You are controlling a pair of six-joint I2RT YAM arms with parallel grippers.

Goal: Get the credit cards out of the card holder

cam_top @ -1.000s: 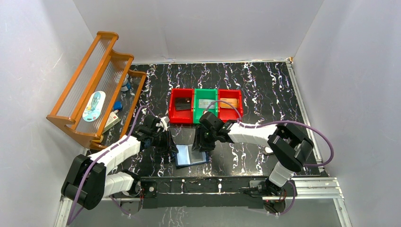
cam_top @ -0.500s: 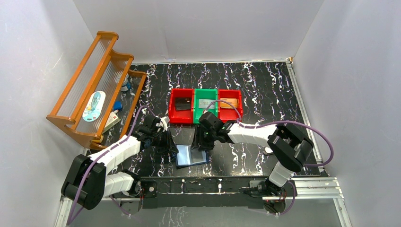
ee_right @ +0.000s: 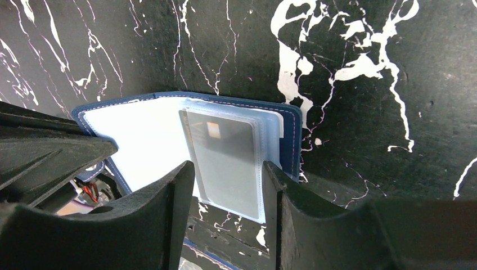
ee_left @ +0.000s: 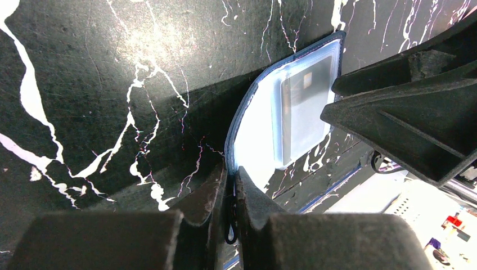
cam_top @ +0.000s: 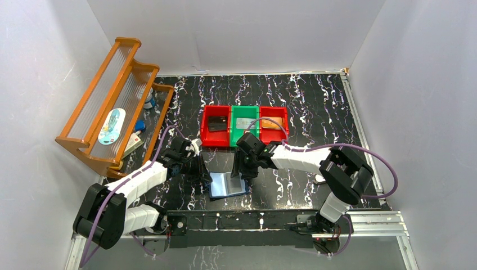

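Card holder [cam_top: 228, 184] lay open on the counter [cam_top: 315, 107], just in front of the green bin [cam_top: 244, 108], toward my bases. My left fingers [ee_left: 230, 169] were pinched shut on its navy cover edge. My right fingers [ee_right: 225, 169] stood open, one either side of the clear sleeve holding a grey credit card [ee_right: 228, 163]; couldn't tell if they touched it. Dark card [cam_top: 217, 124] sat in the red bin [cam_top: 215, 107] left of the green bin.
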